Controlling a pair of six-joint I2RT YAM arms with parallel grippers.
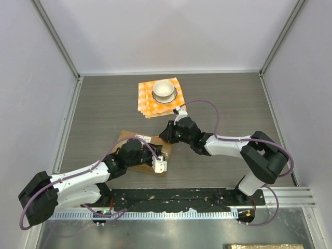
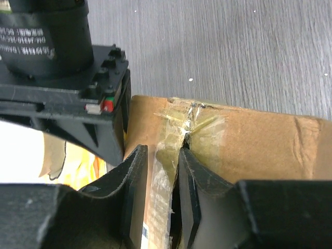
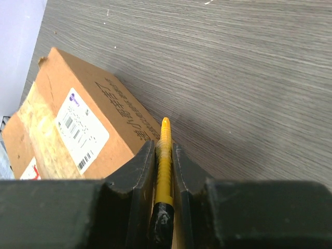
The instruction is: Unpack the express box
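Observation:
The express box (image 1: 129, 137), brown cardboard with a white label (image 3: 80, 129), lies on the table in front of the left arm. My left gripper (image 1: 157, 155) is down on its top. In the left wrist view the jaws (image 2: 162, 150) stand about a finger's width apart, open, astride the taped seam (image 2: 166, 171) of the box (image 2: 259, 140). The right-hand fingertip (image 2: 188, 176) sits at a split in the tape. My right gripper (image 1: 168, 134) hovers by the box's far right corner, shut on a yellow-bladed cutter (image 3: 165, 155) that points past the box's edge (image 3: 124, 129).
A white bowl (image 1: 164, 89) rests on a folded orange checked cloth (image 1: 148, 104) behind the box. Grey enclosure walls ring the table. The right arm's black wrist (image 2: 62, 78) is close beside my left fingers. A metal rail (image 1: 207, 199) runs along the near edge.

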